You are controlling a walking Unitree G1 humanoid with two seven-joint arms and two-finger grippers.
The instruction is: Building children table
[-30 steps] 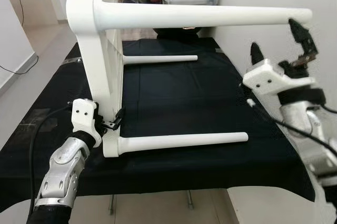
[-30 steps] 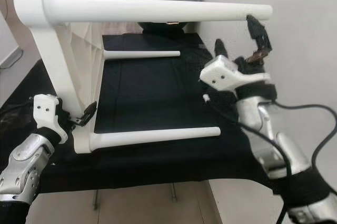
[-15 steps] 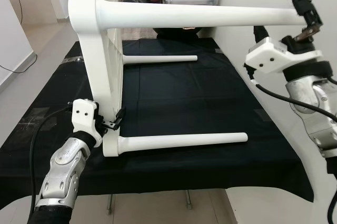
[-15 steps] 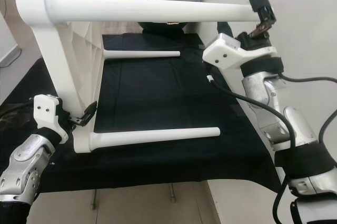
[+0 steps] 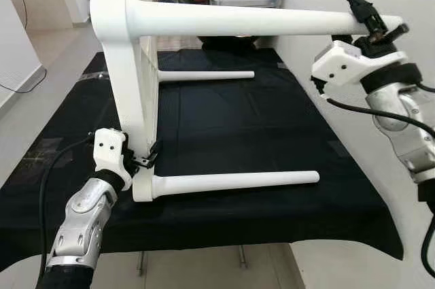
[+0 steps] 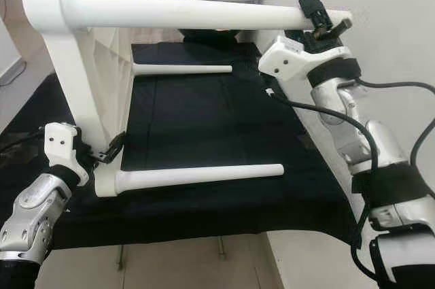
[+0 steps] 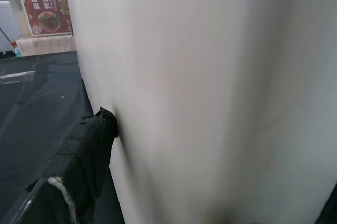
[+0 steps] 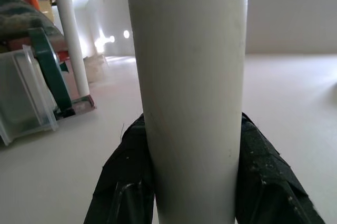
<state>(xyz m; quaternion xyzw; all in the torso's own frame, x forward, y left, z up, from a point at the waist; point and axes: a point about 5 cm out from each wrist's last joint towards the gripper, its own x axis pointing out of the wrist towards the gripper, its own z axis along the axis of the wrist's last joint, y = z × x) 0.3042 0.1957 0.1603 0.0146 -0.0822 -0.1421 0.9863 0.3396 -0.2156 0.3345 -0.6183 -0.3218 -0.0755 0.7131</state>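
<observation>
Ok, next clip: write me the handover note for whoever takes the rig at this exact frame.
Left pincer: at the bottom corner of the white table, gripping the top's edge there.
Right pincer: shut around the near upper leg, close to its free end.
Table lies on its side on the black cloth, all four legs fitted and pointing toward the wall.
Done: legs attached.
Left: probably turn the table upright onto its legs, both pincers holding.
</observation>
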